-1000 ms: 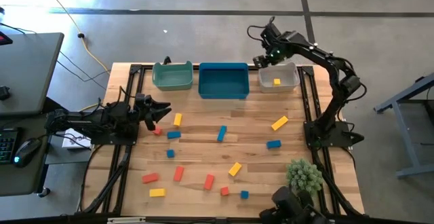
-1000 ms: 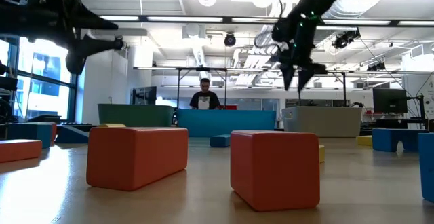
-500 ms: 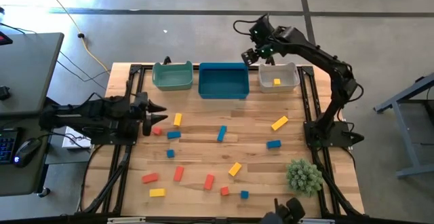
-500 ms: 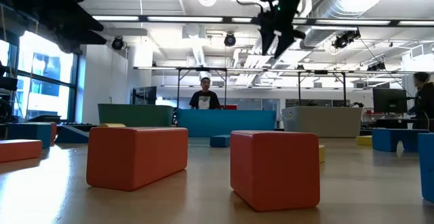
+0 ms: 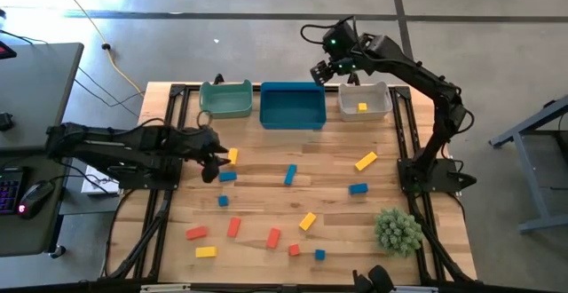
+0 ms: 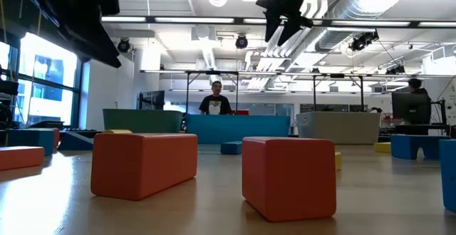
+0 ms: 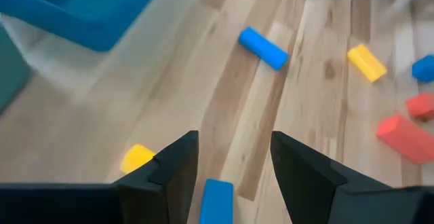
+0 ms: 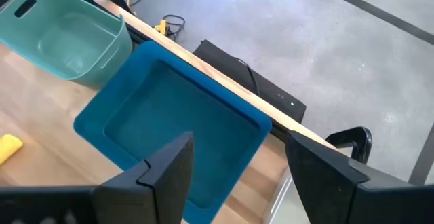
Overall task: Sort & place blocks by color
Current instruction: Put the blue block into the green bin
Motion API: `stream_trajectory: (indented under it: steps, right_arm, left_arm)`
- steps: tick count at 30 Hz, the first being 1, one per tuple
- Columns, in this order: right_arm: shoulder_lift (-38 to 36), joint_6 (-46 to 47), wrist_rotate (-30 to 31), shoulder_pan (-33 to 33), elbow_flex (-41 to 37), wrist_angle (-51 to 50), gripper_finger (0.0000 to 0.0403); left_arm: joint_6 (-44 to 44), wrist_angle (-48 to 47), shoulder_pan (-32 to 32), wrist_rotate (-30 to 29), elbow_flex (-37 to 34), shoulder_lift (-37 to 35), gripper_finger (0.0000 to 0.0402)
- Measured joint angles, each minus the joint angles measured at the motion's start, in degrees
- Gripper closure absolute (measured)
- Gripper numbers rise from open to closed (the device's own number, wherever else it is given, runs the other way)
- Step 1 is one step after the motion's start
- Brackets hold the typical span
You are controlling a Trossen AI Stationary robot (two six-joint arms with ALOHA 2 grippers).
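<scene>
Lying scattered across the wooden tabletop (image 5: 266,195) in front of the blue bin (image 5: 291,105), the blocks (image 5: 289,175) are small red, yellow and blue bars and cubes; one yellow block (image 5: 362,106) sits inside the grey-white bin (image 5: 364,102), just right of the blue bin. The left wrist view shows the left claw (image 7: 230,176) spread open and empty directly above a blue block (image 7: 215,200), with a yellow one (image 7: 137,157) beside it. The right claw (image 8: 234,176), also open and empty, hangs over the blue bin's back rim. A teal bin (image 5: 225,99) stands left of it, a green plant (image 5: 398,231) well in front.
</scene>
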Motion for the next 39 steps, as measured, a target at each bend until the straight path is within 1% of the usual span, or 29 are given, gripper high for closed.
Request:
stream_trajectory:
  steps: [4,8,16,20,26,31,39]
  right_arm:
    - [0.0,-0.4,0.0,0.0,-0.1,0.0,0.0180]
    - [0.0,-2.0,0.0,-0.2,-0.1,0.0,0.0181]
    - [0.0,-5.3,-0.2,-0.2,-0.2,0.0,0.0181]
    - [0.0,-5.4,-0.2,-0.2,-0.2,-0.6,0.0181]
    - [0.0,-5.4,-0.3,-0.2,-0.2,-2.5,0.0181]
    - [0.0,-5.2,-0.3,-0.2,-0.2,-3.2,0.0181]
    - [0.0,-4.8,-0.3,-0.2,-0.2,-3.3,0.0181]
  left_arm:
    - [-2.2,-0.6,0.0,1.9,2.1,6.7,0.0229]
    - [-2.4,-1.9,0.0,4.1,4.4,12.4,0.0229]
    - [-3.0,-14.6,0.0,4.9,12.1,23.7,0.0229]
    - [-2.9,-17.5,0.1,5.0,14.2,29.2,0.0229]
    - [-2.4,-17.6,1.7,10.8,14.7,36.8,0.0229]
    - [-2.3,-17.9,2.8,10.6,14.6,40.9,0.0229]
    - [-0.4,-19.2,3.1,10.3,14.6,43.1,0.0229]
